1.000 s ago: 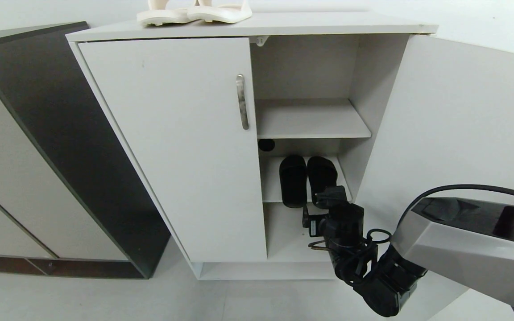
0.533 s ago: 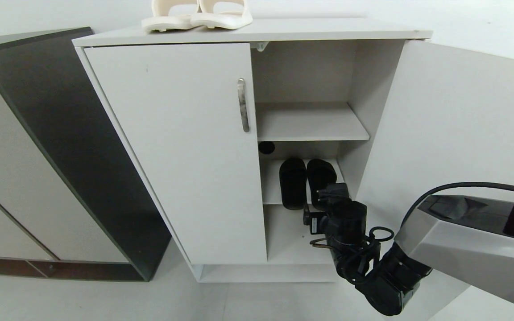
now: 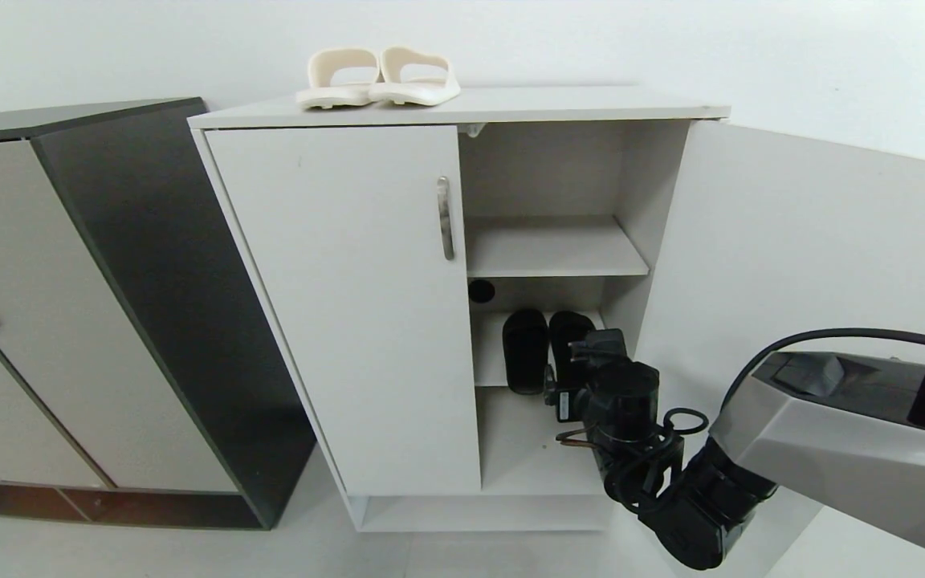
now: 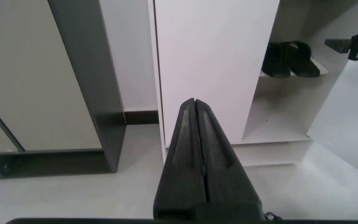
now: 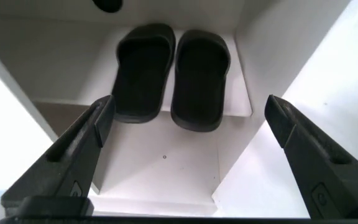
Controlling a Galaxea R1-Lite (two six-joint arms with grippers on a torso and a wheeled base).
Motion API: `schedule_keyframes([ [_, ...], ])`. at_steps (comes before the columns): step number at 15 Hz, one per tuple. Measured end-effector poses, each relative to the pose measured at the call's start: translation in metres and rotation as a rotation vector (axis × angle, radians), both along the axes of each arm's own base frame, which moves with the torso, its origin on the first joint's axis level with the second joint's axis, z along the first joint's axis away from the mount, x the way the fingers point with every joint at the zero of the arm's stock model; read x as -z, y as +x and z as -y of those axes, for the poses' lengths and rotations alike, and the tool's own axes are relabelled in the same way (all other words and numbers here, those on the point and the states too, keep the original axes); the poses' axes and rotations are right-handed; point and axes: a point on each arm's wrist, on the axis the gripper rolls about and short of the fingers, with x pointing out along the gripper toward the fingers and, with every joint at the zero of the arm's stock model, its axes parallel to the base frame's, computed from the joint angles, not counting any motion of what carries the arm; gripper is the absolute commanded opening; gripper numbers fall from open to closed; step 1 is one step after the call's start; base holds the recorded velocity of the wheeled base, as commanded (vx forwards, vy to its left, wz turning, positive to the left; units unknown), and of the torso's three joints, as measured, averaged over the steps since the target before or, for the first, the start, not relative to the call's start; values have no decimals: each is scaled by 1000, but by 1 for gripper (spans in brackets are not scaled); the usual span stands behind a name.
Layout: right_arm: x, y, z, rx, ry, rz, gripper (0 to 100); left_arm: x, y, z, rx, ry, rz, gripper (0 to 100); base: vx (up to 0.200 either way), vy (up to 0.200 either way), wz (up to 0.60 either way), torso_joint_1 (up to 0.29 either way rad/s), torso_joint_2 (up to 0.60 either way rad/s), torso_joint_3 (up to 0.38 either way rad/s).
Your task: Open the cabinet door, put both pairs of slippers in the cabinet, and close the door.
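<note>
Hovering just in front of the open half of the cabinet (image 3: pixel 462 104), my right claw (image 5: pixel 188 109) faces the black slippers (image 5: pixel 169 74), which lie side by side on the middle shelf, heels at its front edge and toes toward the back. From the head camera that claw covers the heel of the nearer slipper, while the right wrist camera gives both soles whole, framed between my two fingers (image 5: pixel 79 143). The head camera also takes in the cream slippers (image 3: pixel 378 78), sitting as a pair on the cabinet's top, above the closed left door (image 3: pixel 350 305), and the right door (image 3: pixel 792 241) swung wide open. My right claw is spread wide, holding nothing and touching neither the slippers nor the shelf. My left claw (image 4: pixel 194 109) hangs low before the closed left door, well apart from both pairs, its fingers pressed flat together with nothing between them; past it, the left wrist camera catches the black pair on their shelf.
</note>
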Motion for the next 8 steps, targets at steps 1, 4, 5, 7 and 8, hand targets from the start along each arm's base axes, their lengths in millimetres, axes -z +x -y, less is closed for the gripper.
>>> schedule_keyframes([
  [1, 0, 0, 0, -1, -5, 0, 100, 0, 0, 0, 0, 1, 0, 0, 0, 0, 0, 0, 0, 0],
  [4, 3, -11, 1, -61, -26, -25, 100, 0, 0, 0, -3, 1, 0, 0, 0, 0, 0, 2, 17, 37],
  [5, 3, -18, 0, -89, -32, -32, 100, 0, 0, 0, -3, 2, 0, 0, 0, 0, 0, 0, 0, 0],
  [7, 2, -23, 0, -104, -37, -36, 100, 0, 0, 0, -3, -1, 0, 0, 0, 0, 0, 4, 4, 31],
  [8, 2, -23, 1, -105, -38, -37, 100, 0, 0, 0, -3, 0, 0, 0, 0, 0, 0, 0, 0, 0],
])
